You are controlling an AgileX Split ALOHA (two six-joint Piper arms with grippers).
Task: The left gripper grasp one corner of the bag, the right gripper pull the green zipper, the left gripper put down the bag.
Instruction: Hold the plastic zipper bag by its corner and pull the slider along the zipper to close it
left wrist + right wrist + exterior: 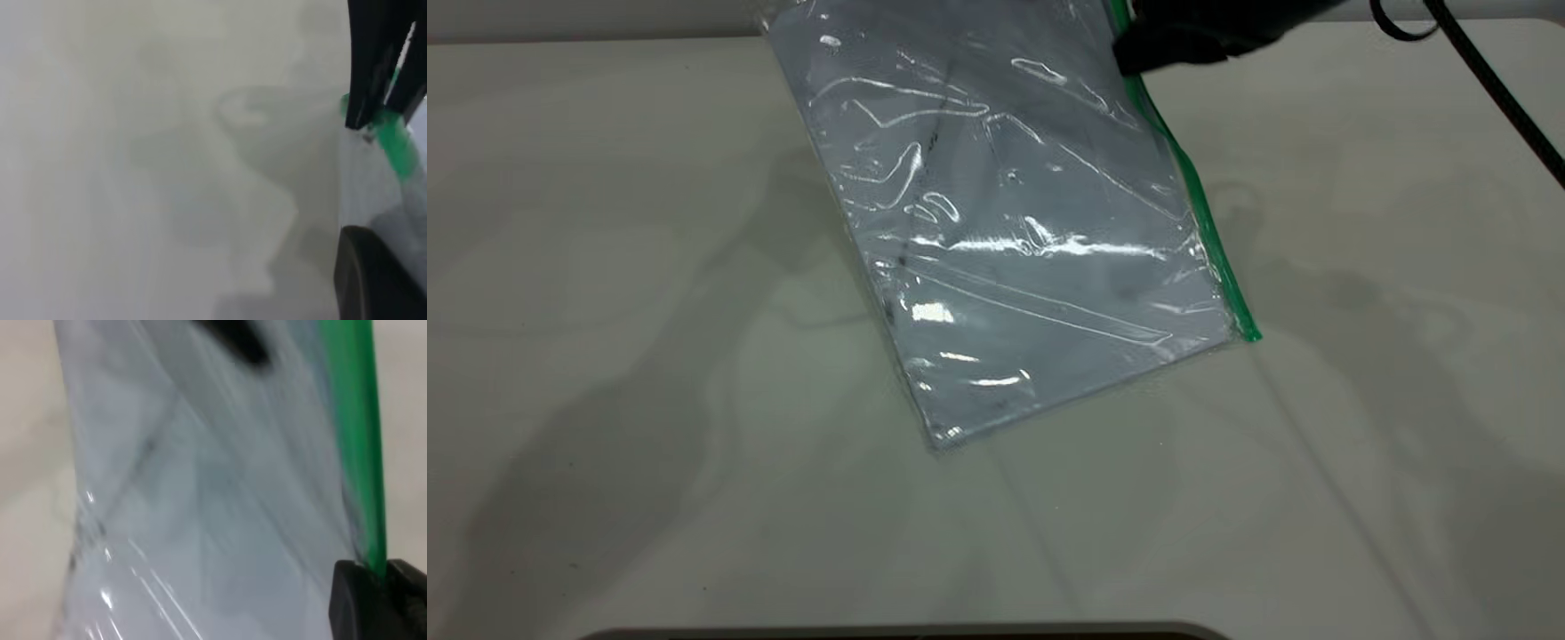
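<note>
The bag [1005, 222], a clear pouch with white paper inside, slants up above the table; its lower corner [938, 436] hangs above the surface and its upper end leaves the exterior view. The green zipper [1209, 240] runs down its right long edge. My right gripper [1134, 58] is shut on that strip near the top, and the right wrist view shows its two black fingers pinching the zipper [353, 420] at the gripper [383, 587]. The left wrist view shows my left gripper [393, 233] at the bag [370, 180], one finger [367, 280] visible, holding the raised corner close to the right gripper [373, 113].
The pale table [649, 356] spreads wide on all sides of the bag. A black cable [1494, 80] trails from the right arm across the far right. A dark curved edge [907, 633] lines the near side.
</note>
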